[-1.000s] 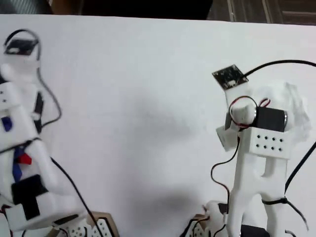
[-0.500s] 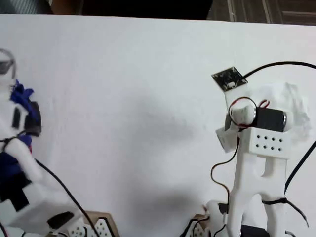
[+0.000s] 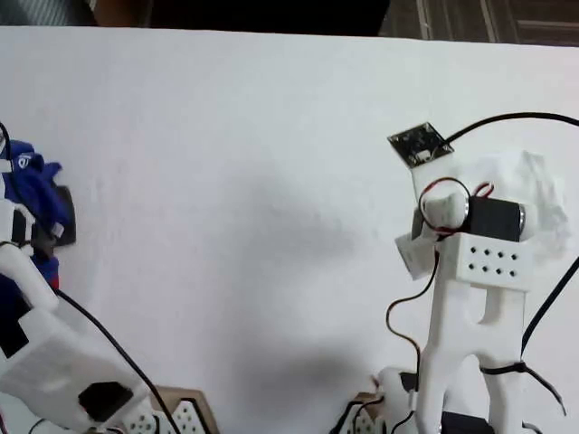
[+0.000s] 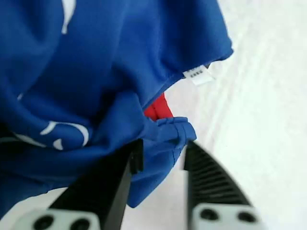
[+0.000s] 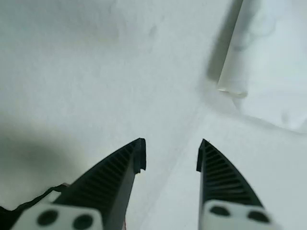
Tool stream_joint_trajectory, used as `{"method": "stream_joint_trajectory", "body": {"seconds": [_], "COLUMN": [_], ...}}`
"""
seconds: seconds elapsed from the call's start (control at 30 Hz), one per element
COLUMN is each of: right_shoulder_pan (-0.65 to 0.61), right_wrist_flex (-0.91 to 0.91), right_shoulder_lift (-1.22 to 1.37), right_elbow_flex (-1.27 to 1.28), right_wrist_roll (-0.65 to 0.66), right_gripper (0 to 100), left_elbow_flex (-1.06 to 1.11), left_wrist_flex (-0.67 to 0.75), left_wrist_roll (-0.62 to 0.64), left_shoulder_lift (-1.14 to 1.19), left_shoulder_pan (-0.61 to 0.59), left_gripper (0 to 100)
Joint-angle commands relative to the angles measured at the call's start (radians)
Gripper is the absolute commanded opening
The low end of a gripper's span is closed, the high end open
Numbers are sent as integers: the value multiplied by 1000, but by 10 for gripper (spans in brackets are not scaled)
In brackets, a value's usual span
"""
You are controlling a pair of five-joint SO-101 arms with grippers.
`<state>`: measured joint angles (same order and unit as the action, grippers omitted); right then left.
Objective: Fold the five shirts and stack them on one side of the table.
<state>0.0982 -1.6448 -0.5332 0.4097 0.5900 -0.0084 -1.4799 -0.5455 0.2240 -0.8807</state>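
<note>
1. Uncovered the blue shirt (image 3: 29, 188) at the left edge of the table (image 3: 226, 163) since a second ago, swinging the left arm lower and closer to its base along the way. Kept the right arm parked, no change there.
2. Had the left gripper (image 4: 163, 151) open at a thick bunched fold of that shirt, black fingers apart, cloth spilling out above them.
3. Left most of the shirt lying crumpled at the far left of the table, well apart from the right arm. Showed a white label (image 4: 197, 75) at one hem and a sliver of red (image 4: 158, 109) among the folds.
4. Held the right gripper (image 5: 169, 155) spread wide over bare table, gripping nothing, with a crumpled white cloth (image 3: 534, 181) near it, likely another of the shirts.
5. Judged the blue shirt light, soft and floppy: no stiffness to keep a shape, bound to sag and bunch wherever lifted, not fragile, perhaps a touch slick.
6. Reckoned one pinch on a wad a poor hold for folding; better to lay it flat first, then take it at a hem, shoulder or collar edge, one gripper to each corner.
</note>
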Motion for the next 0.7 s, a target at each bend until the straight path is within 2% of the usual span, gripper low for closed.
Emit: {"method": "stream_joint_trajectory", "body": {"seconds": [0.0, 0.27, 0.43, 0.53, 0.67], "right_shoulder_pan": [12, 5, 10, 8, 5], "right_wrist_flex": [8, 10, 10, 10, 10], "right_shoulder_lift": [-41, -38, -36, -33, -33], "right_elbow_flex": [-5, -5, -5, -5, -5], "right_wrist_roll": [5, 5, 5, 5, 5], "right_gripper": [187, 187, 187, 187, 187], "left_elbow_flex": [1, -10, -183, -360, -466], "left_wrist_flex": [6, -9, -118, -195, -189], "left_wrist_roll": [-9, -9, -11, -26, -109], "left_shoulder_lift": [-5, -5, -5, 0, 6], "left_shoulder_pan": [-8, -9, -51, -87, -140], "left_gripper": [19, 26, 32, 101, 242]}}
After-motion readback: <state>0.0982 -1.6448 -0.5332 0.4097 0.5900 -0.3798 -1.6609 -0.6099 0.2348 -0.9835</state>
